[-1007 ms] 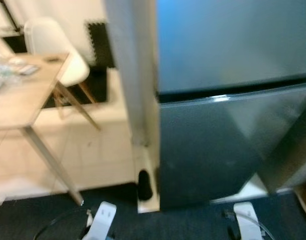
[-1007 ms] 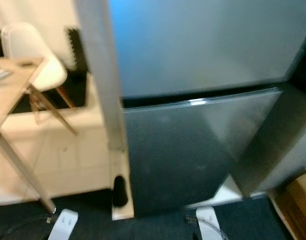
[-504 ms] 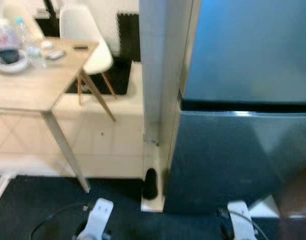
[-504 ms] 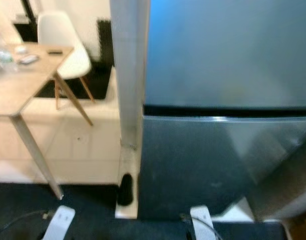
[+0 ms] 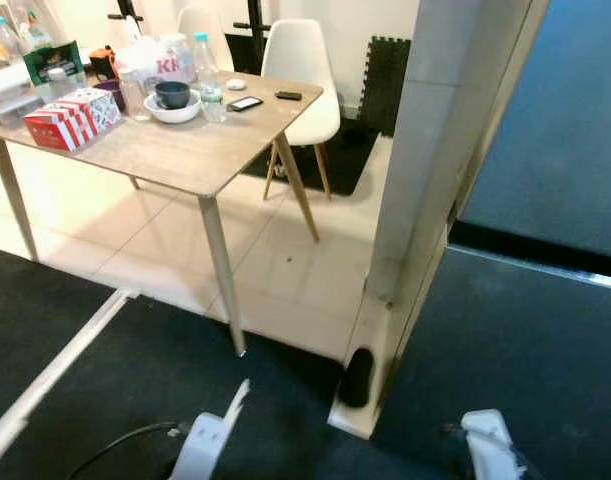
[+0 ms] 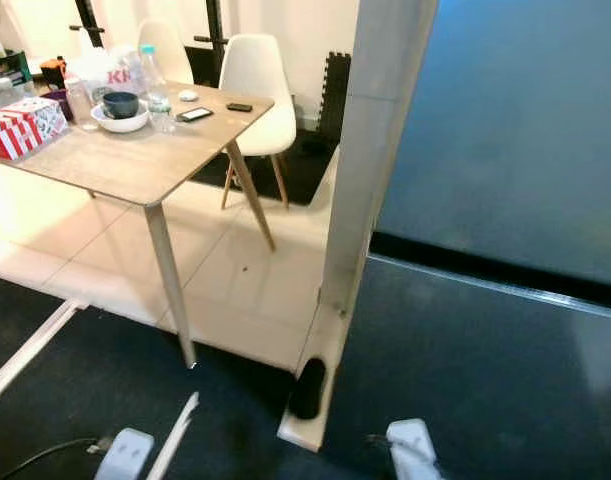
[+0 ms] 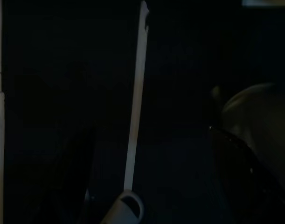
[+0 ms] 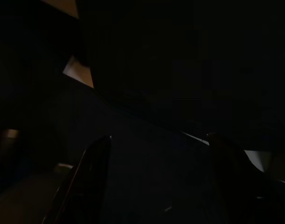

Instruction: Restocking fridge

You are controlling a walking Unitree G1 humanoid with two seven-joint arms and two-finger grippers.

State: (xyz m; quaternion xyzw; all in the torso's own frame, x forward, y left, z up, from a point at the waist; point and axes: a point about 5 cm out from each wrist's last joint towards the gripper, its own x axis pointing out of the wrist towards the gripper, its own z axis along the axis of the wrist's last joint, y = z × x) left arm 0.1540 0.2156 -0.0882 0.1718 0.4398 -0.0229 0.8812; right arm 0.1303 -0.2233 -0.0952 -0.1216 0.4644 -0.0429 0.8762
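**Spotter:** What changed from the frame a second back?

**Me:** The camera swung to the robot's left. The fridge doors had filled about the right half of the picture; at this moment the fridge (image 5: 545, 200) sat at the right edge, and the wooden table (image 5: 175, 155) with its load had come further into view at the upper left. That was the whole robot turning, not things moving.

**Spotter:** Where was the stock?

**Me:** On the table: a red-and-white carton (image 5: 73, 117), a dark bowl on a white plate (image 5: 172, 97), a clear bottle with a blue cap (image 5: 210, 78), a phone (image 5: 245, 102). A white chair (image 5: 300, 75) stood behind it, and a pale pillar (image 5: 430, 200) rose between table and fridge.

**Spotter:** And the grippers?

**Me:** Both arms hung idle and low. In the dark wrist views I made out the left gripper (image 7: 151, 177) and the right gripper (image 8: 156, 177), each with its two black fingers spread apart, holding nothing.

**Spotter:** Which arm for the pick?

**Me:** I judged the table lay forward and to the left, well apart from both grippers, so the left arm was nearer. The bottle stood upright, long axis vertical, cap up; the carton lay flat, long side roughly along the table edge. I reckoned walking closer had to come first.
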